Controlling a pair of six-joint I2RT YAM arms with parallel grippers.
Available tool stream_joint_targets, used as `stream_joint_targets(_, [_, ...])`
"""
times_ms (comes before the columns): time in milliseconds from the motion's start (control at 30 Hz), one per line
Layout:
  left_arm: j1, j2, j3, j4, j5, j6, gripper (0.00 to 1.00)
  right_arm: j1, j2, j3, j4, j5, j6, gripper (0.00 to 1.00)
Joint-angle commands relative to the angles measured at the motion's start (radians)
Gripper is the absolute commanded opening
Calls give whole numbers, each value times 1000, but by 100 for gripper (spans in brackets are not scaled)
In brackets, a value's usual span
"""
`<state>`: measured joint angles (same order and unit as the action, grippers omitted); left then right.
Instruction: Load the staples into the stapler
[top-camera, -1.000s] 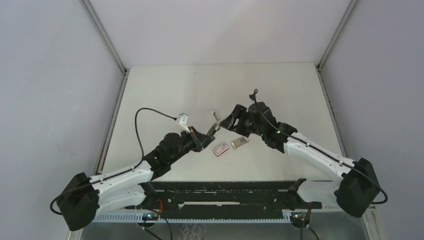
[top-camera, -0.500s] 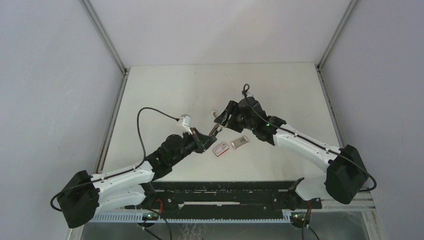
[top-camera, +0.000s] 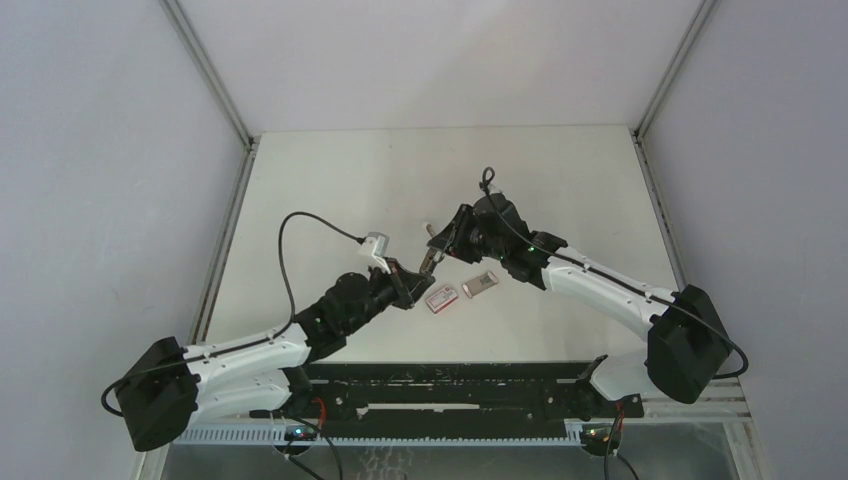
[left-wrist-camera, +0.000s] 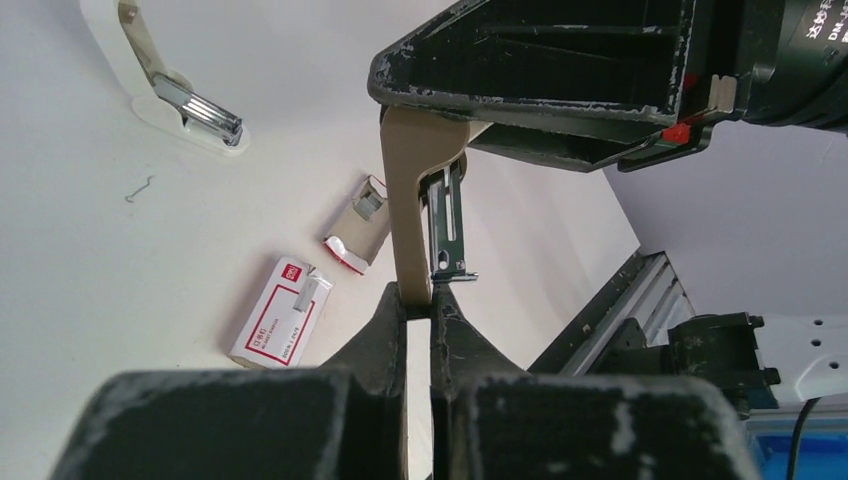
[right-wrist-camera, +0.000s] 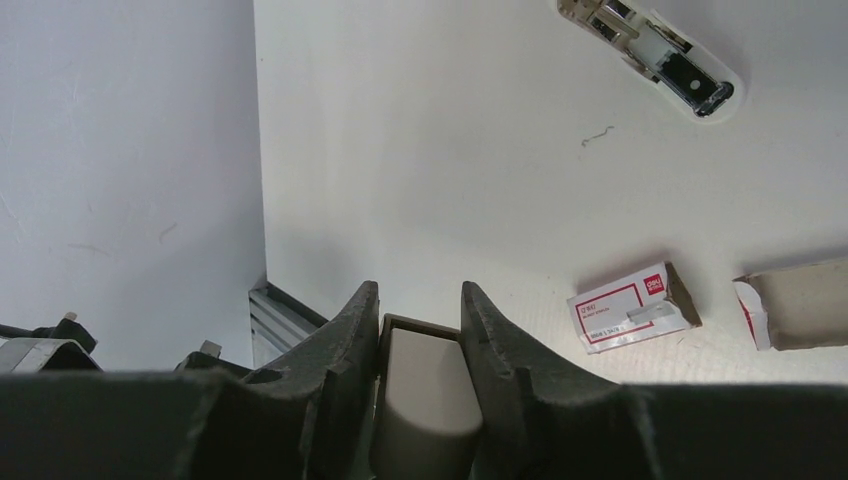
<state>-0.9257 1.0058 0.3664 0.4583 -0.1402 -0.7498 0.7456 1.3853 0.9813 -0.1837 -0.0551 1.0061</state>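
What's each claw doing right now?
Left claw: closed, holding one end of the beige piece.
Right claw: closed on the other end of the same beige piece.

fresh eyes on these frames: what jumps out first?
Both arms meet over the table. The left claw is shut on one end of a beige piece with a thin metal strip beside it, and the right claw is closed on the other end. Nearby on the table lie the white stapler, a red-and-white box and the staples tray.
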Motion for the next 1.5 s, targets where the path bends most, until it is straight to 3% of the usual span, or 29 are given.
stream_joint_targets(0, [-9, 1, 6, 71, 41, 73, 14, -6, -20, 35, 54, -9, -74, 13])
stream_joint_targets(133, [-9, -35, -15, 66, 42, 108, 56, -43, -38, 33, 53, 21, -219, 11])
stream_joint_targets(300, [-6, -147, -17, -67, -19, 176, 76, -137, -26, 60, -9, 17, -483, 11])
stream_joint_targets(433, [25, -217, 0, -234, -85, 217, 85, -235, 98, 154, -144, -53, -654, 11])
stream_joint_targets(567, [128, -280, -27, -270, -5, 198, 87, -242, 212, 231, -196, 32, -839, 10])
stream_joint_targets(767, [213, -356, -61, -297, 31, 190, 87, -242, 356, 329, -171, 72, -942, 10])
stream_joint_targets(1100, [230, -345, -57, -321, 40, 192, 87, -245, 593, 541, -235, 68, -964, 11])
stream_joint_targets(1467, [234, -320, -58, -315, 39, 191, 87, -247, 698, 603, -252, 59, -945, 12])
